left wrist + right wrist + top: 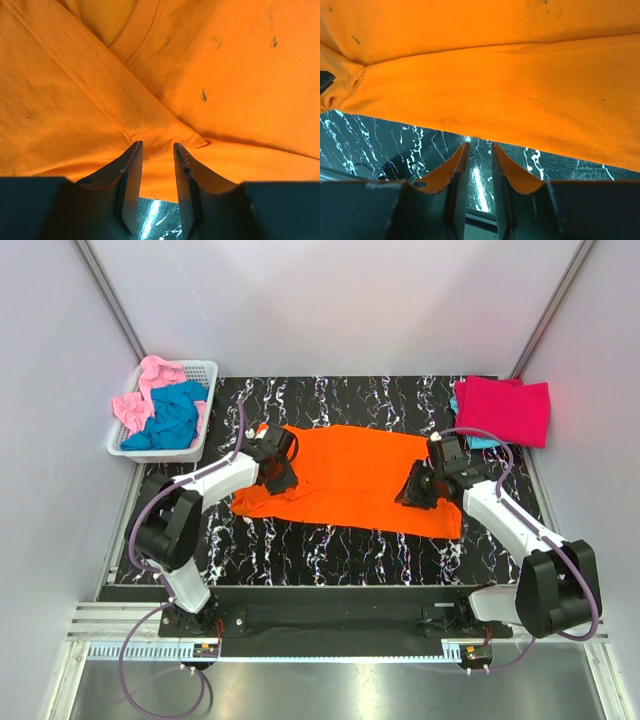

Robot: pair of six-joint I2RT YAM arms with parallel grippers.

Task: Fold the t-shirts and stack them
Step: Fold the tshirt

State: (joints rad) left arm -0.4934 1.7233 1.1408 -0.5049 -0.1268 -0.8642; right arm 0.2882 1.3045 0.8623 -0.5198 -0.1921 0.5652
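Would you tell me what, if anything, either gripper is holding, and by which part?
Nothing seems held: left gripper and right gripper both stand open at the edge of the orange cloth t-shirt, no fabric pinched.

A white plastic lattice basket [196,366] sits at the far left corner of the counter [300,552], a black top veined with white like marble. Pale plain walls [330,300] close the space in on three sides, and a ribbed metal rail [330,651] runs along the near edge.
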